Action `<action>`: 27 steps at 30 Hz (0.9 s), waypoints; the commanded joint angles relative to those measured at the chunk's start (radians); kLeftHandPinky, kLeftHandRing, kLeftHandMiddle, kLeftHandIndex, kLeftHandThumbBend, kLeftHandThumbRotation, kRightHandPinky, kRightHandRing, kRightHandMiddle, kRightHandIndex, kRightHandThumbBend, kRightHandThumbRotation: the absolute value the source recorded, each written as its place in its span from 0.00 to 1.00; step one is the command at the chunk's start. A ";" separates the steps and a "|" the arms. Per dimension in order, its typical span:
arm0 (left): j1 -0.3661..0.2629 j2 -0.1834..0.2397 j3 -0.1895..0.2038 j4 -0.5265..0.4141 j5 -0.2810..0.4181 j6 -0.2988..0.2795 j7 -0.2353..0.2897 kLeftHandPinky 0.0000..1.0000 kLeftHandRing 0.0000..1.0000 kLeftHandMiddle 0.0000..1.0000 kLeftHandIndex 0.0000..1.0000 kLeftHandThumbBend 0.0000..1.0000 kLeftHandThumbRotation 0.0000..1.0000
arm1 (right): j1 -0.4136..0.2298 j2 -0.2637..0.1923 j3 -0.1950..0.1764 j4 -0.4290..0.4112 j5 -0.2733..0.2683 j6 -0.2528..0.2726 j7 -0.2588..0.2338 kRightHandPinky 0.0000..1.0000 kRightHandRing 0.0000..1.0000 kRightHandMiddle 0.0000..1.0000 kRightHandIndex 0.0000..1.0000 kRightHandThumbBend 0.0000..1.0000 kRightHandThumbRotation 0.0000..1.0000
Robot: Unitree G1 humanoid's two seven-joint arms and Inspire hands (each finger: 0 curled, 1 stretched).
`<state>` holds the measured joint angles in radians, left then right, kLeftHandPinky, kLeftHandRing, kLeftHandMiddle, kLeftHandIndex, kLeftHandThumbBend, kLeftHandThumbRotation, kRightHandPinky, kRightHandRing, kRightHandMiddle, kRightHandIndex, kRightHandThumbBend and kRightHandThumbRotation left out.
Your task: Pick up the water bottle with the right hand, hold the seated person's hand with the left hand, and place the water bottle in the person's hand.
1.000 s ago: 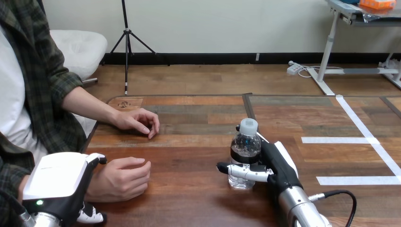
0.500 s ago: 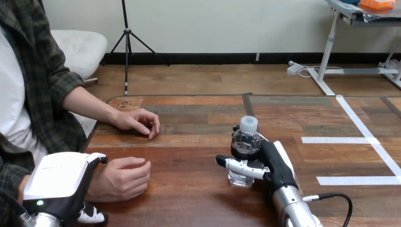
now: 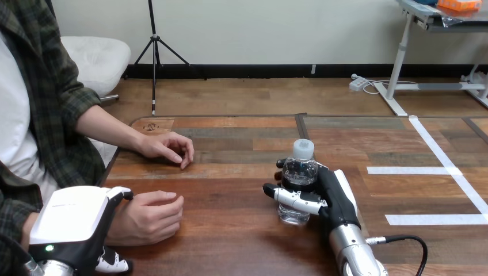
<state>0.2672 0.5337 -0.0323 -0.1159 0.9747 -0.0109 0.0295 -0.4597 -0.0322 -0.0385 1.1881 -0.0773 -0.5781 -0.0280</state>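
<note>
A clear water bottle [image 3: 298, 175] with a white cap stands upright near the table's middle. My right hand [image 3: 329, 196] is still closing on it, thumb across its front and fingers curled behind. At the lower left my left hand [image 3: 77, 221] rests by the wrist of the person's near hand [image 3: 147, 215], which lies loosely curled on the table; a white fingertip shows beneath that wrist. I cannot tell whether my left hand grips it. The person's far hand [image 3: 167, 148] lies on the table further back.
The wooden table [image 3: 230, 178] stretches ahead, with white tape lines [image 3: 437, 170] on its right part. Its far edge [image 3: 241, 117] runs across the middle of the view.
My right hand has closed a little round the bottle. My left hand and the person's hands have stayed put.
</note>
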 commanded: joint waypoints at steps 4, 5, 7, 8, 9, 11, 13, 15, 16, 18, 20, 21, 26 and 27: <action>-0.029 0.023 0.002 -0.034 0.002 -0.006 0.033 0.77 0.78 0.79 0.78 0.86 0.11 | -0.080 0.014 -0.002 -0.008 -0.003 -0.033 -0.024 0.43 0.43 0.47 0.52 0.69 0.00; -0.029 0.023 0.002 -0.033 0.002 -0.008 0.036 0.77 0.78 0.79 0.78 0.86 0.11 | -0.080 0.015 -0.002 -0.008 -0.003 -0.036 -0.026 0.43 0.43 0.47 0.51 0.69 0.00; -0.029 0.024 0.002 -0.029 0.000 -0.012 0.042 0.77 0.78 0.79 0.78 0.86 0.11 | -0.079 0.015 -0.001 -0.009 -0.006 -0.042 -0.034 0.42 0.43 0.47 0.50 0.69 0.00; -0.029 0.024 0.002 -0.028 -0.002 -0.014 0.044 0.76 0.77 0.79 0.77 0.87 0.10 | -0.079 0.015 0.000 -0.009 -0.009 -0.045 -0.039 0.42 0.43 0.46 0.49 0.70 0.00; -0.029 0.024 0.002 -0.026 -0.003 -0.015 0.046 0.76 0.77 0.79 0.77 0.87 0.10 | -0.079 0.015 0.001 -0.008 -0.010 -0.046 -0.043 0.42 0.43 0.46 0.49 0.70 0.00; -0.028 0.022 0.003 -0.027 -0.008 -0.016 0.046 0.76 0.77 0.78 0.77 0.86 0.10 | -0.079 0.014 0.004 -0.009 -0.018 -0.046 -0.057 0.41 0.42 0.46 0.48 0.70 0.00; -0.029 0.021 0.004 -0.026 -0.009 -0.015 0.047 0.76 0.77 0.78 0.77 0.86 0.10 | -0.079 0.014 0.006 -0.009 -0.022 -0.046 -0.066 0.41 0.42 0.46 0.48 0.71 0.00; -0.030 0.021 0.003 -0.025 -0.008 -0.015 0.048 0.76 0.77 0.78 0.77 0.86 0.10 | -0.079 0.015 0.005 -0.009 -0.023 -0.046 -0.070 0.40 0.42 0.45 0.47 0.70 0.00; -0.030 0.020 0.003 -0.025 -0.009 -0.015 0.048 0.76 0.77 0.78 0.77 0.86 0.10 | -0.079 0.016 0.002 -0.009 -0.020 -0.051 -0.068 0.40 0.42 0.45 0.47 0.70 0.00; -0.031 0.020 0.003 -0.023 -0.010 -0.017 0.050 0.76 0.77 0.78 0.77 0.86 0.10 | -0.078 0.018 -0.005 -0.009 -0.011 -0.059 -0.061 0.40 0.42 0.45 0.46 0.70 0.00; -0.032 0.021 0.003 -0.021 -0.010 -0.020 0.053 0.76 0.77 0.78 0.77 0.86 0.10 | -0.079 0.020 -0.009 -0.009 -0.005 -0.061 -0.057 0.42 0.42 0.45 0.45 0.70 0.00; -0.032 0.021 0.003 -0.020 -0.010 -0.020 0.053 0.76 0.77 0.78 0.77 0.86 0.10 | -0.079 0.020 -0.010 -0.009 -0.004 -0.062 -0.056 0.42 0.42 0.45 0.45 0.70 0.00; -0.033 0.020 0.002 -0.017 -0.012 -0.027 0.062 0.76 0.77 0.78 0.77 0.86 0.10 | -0.079 0.023 -0.019 -0.009 0.008 -0.065 -0.050 0.46 0.43 0.45 0.43 0.68 0.00; -0.033 0.020 0.003 -0.017 -0.014 -0.028 0.064 0.75 0.77 0.78 0.77 0.86 0.10 | -0.079 0.023 -0.019 -0.009 0.008 -0.067 -0.051 0.46 0.43 0.45 0.43 0.68 0.00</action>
<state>0.2737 0.5337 -0.0323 -0.1158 0.9717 -0.0277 0.0592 -0.4598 -0.0231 -0.0425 1.1897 -0.0852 -0.5983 -0.0789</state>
